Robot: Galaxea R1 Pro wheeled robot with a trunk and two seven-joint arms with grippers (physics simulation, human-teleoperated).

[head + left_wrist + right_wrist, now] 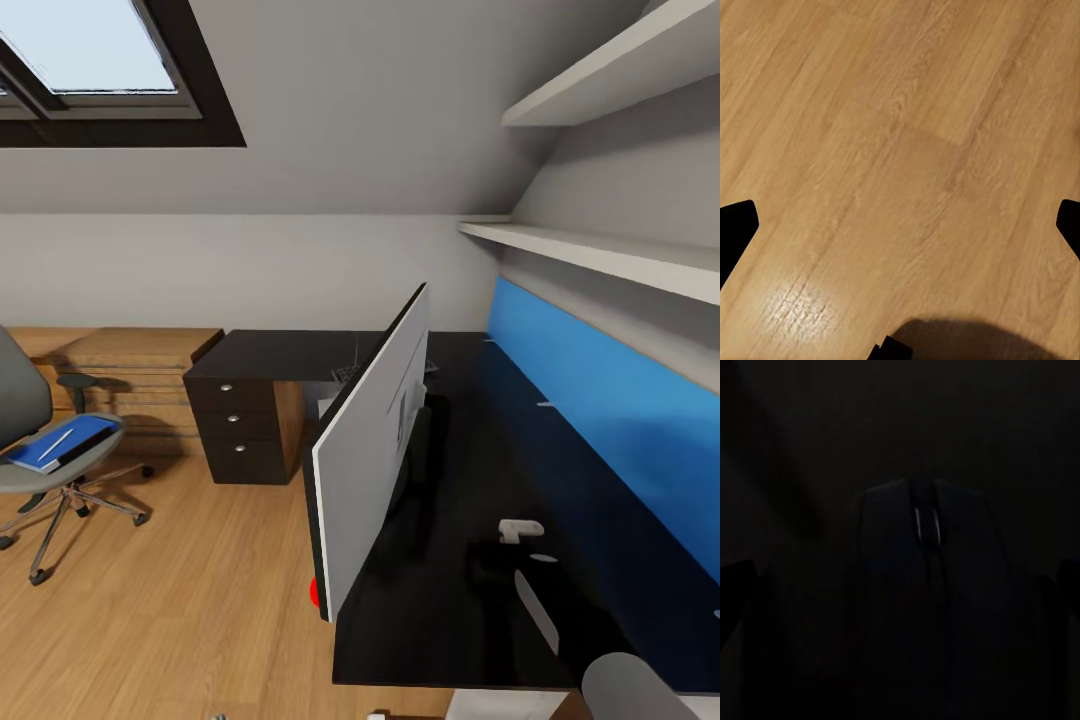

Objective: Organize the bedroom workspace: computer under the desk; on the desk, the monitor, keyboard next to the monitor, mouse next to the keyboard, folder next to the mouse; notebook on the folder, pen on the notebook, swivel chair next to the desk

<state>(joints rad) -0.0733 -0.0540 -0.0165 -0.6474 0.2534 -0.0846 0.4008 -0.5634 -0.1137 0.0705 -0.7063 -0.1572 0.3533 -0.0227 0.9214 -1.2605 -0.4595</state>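
Far left of head view: swivel chair (35, 440) sits on the wood floor (200, 560), well apart from the desk (480, 560). Folder (75, 440) lies on its seat w/ the pen (58, 440) on top; a dark edge under the blue may be the notebook, can't tell. So folder/notebook/pen stack not yet moved, chair not yet pushed in.

Centre: monitor (375, 450) stands on the desk, seen edge-on, red dot at its lower corner. That part looks done. Keyboard (350, 372) is partly visible behind it on the desk top. Computer not made out.

Right wrist view: mouse (926, 555) lies on the black top just under the right gripper (900, 585), fingers spread wide to either frame edge, not holding it. Whether it's beside the keyboard, can't tell.

Left wrist view: left gripper (900, 225) wide too, empty, over bare floor.

Room: attic bedroom, skylight (90, 50) upper left, drawer unit (245, 420) mid-frame, blue back panel (600, 400) and shelves (600, 255) at right. Desk top glossy black, reflective.
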